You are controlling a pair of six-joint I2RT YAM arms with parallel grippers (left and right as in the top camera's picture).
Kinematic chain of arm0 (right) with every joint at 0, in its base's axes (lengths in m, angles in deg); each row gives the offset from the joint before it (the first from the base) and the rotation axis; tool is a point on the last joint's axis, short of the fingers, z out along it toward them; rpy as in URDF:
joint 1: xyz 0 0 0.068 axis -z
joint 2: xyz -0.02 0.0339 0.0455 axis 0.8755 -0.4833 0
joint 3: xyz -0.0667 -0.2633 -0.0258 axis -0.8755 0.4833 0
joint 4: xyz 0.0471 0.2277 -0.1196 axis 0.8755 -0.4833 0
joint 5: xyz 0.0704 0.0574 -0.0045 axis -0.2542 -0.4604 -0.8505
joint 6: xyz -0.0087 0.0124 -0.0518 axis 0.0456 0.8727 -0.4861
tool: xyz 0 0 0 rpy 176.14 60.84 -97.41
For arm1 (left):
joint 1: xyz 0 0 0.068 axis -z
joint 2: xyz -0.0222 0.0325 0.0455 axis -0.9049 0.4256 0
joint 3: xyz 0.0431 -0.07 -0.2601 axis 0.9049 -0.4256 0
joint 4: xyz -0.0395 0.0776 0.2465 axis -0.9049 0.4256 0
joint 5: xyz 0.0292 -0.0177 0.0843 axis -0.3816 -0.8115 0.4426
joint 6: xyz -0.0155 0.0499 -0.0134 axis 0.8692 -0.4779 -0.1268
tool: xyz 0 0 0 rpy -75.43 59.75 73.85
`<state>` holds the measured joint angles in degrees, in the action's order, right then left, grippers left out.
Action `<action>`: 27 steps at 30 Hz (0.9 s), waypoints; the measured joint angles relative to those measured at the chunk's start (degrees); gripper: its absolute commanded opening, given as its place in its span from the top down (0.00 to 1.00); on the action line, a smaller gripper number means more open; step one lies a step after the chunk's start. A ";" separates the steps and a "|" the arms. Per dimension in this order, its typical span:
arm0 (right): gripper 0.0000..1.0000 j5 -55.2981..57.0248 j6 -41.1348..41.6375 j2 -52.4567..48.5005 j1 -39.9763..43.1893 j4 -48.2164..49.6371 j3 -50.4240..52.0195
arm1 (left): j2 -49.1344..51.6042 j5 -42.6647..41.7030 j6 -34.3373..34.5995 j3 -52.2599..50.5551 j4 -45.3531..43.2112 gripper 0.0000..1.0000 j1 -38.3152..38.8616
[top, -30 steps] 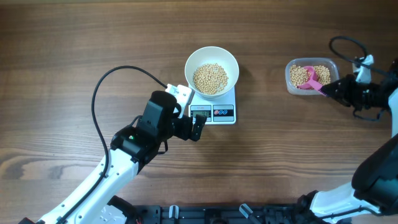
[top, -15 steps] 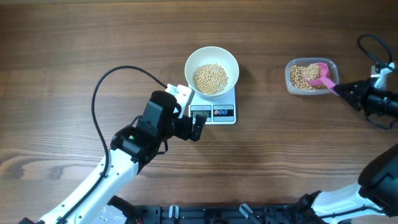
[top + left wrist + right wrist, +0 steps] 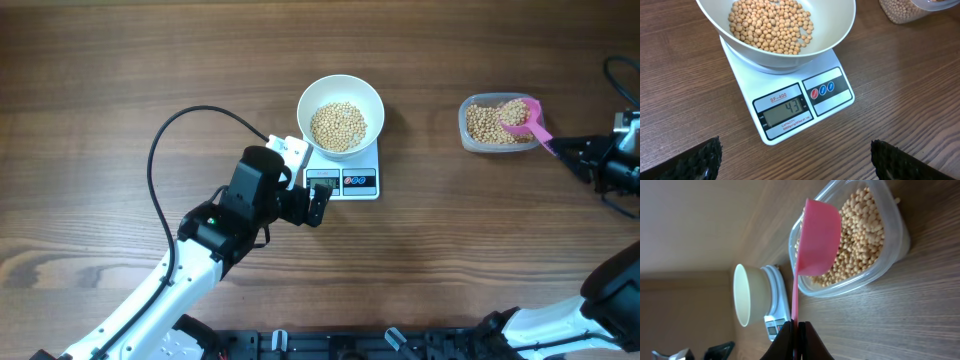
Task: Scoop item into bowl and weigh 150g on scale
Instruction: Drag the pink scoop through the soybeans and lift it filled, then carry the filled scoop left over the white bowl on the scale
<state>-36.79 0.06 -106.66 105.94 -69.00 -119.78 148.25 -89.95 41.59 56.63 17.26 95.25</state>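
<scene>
One bowl [image 3: 341, 113] on one scale [image 3: 360, 182], display [image 3: 786, 111] facing the wide-open left gripper [image 3: 797, 160]. The right gripper [image 3: 795, 330] pinches one scoop [image 3: 816, 240], which points straight out ahead of it.

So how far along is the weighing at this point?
Done: some beans sit in the bowl on the scale, whose display reads 43. In hand: the right gripper holds the pink scoop over the clear tub of beans. Left: more scoops until the display shows 150.
</scene>
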 measured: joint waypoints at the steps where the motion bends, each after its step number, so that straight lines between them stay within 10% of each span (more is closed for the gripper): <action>1: 0.96 -0.20 -0.39 0.00 0.00 -0.50 0.00 | 0.00 0.00 0.00 0.00 0.00 0.00 0.00; 27: 0.96 -15.50 -2.32 0.00 -0.13 -4.11 0.00 | 0.00 0.00 0.00 0.00 0.00 0.00 0.00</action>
<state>-52.29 -2.25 -106.66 105.81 -73.11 -119.78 148.25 -89.95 41.59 56.63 17.26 95.25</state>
